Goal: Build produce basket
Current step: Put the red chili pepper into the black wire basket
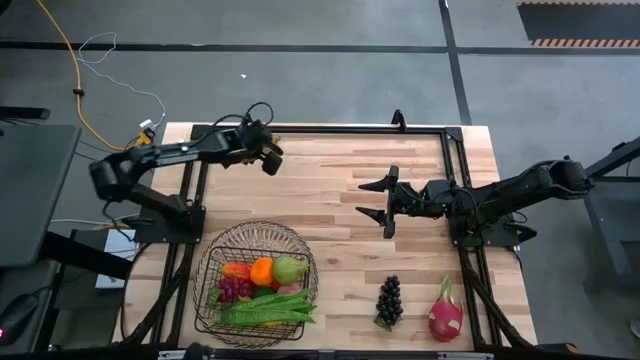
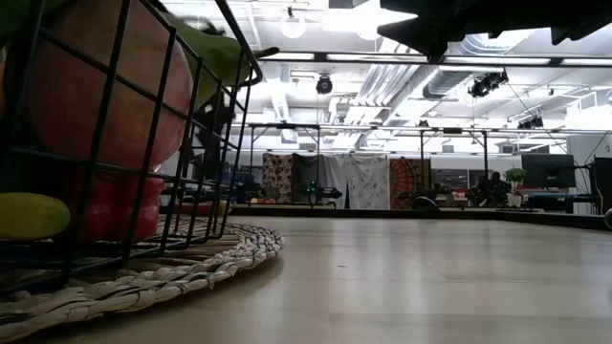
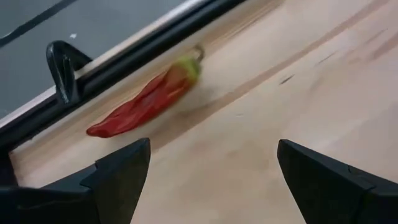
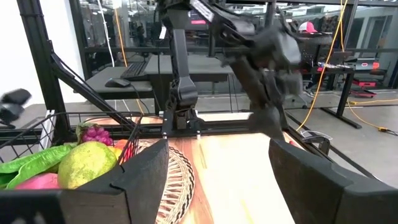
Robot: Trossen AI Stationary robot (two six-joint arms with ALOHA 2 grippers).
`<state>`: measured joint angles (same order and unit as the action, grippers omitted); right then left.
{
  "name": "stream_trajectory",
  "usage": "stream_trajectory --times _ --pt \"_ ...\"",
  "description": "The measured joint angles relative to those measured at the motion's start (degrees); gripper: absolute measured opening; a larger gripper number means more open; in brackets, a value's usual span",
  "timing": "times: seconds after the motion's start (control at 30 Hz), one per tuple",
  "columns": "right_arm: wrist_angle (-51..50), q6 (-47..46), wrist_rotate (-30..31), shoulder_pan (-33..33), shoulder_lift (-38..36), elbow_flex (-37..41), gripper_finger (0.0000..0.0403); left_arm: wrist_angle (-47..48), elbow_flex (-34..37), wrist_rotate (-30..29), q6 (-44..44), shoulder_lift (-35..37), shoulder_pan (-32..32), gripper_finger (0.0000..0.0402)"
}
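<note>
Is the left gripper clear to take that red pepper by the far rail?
Probably yes. The left gripper is open, and the red pepper lies just ahead on bare wood. Only the black rail sits close behind it.

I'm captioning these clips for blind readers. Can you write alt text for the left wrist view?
A red chili pepper with a green stem end lies on the wooden table next to the black frame rail at its edge. The left pincer is open, its two dark fingers framing the bare wood in front of the pepper.
</note>
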<state>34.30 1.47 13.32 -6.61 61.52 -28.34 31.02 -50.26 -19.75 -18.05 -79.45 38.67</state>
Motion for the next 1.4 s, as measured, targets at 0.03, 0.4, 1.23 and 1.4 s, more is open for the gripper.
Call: stream_trajectory --times 0.03,0.4,1.23,1.4 --pt "-0.02 0.00 0.00 0.00 0.00 0.00 0.0268 -0.46 0.00 -0.01 1.10 -1.58 0.77 0.0340" --pt "-0.03 0.00 0.00 0.00 0.00 0.00 0.0268 -12.35 -0.02 -3.21 2.93 -12.48 2.67 0.0340" --pt "-0.70 0.02 0.02 0.01 0.00 0.00 0.0268 -7.85 1.90 -6.90 -1.22 -3.35 -1.72 0.0339" --pt "-0.79 0.00 0.00 0.02 0.00 0.00 0.0268 -18.85 10.82 -10.07 -5.35 5.64 -7.98 0.0339"
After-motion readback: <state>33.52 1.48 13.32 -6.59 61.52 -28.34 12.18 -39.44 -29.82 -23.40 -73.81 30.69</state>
